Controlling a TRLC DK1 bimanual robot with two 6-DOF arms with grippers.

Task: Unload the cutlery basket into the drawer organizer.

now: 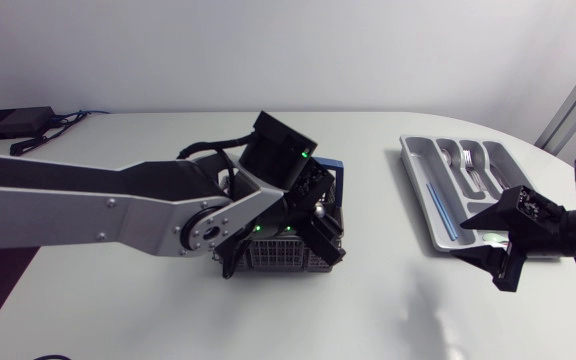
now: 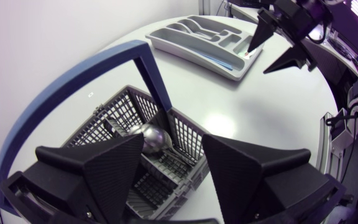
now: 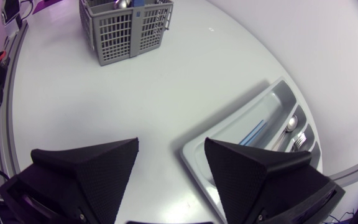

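The cutlery basket [image 1: 278, 256] sits on the white worktop [image 1: 388, 300] at the centre of the head view. It is a grey mesh box with a blue arched handle [image 2: 73, 78]. A spoon [image 2: 155, 138] stands in one of its compartments, rounded bowl upward, probably loaded that way so the end can be gripped from above.

The left tool [image 2: 173, 148] hangs directly over that compartment with its fingers spread. One finger is to each side of the spoon's bowl, and neither touches it. The pose looks set for a straight descent and a pinch. The handle rises just ahead of the fingers and arches over the basket. Together with the mesh dividers it leaves little room, so in my judgement a finger could catch on it.

At the right of the head view lies the grey drawer organizer [image 1: 415, 175], well apart from the basket, its long slots running away from the front edge. A spoon [image 3: 289, 124] and a fork [image 3: 300, 140] already rest in neighbouring slots, and something thin and blue [image 3: 253, 132] lies in the long side compartment.

The right tool [image 3: 171, 144] hovers at the organizer's near end, spread and holding nothing. It partly overhangs the tray, so it may crowd the left arm's path when a piece is carried over.

At the upper left of the head view a black power adapter [image 1: 10, 122] and its cable lie out of the way.
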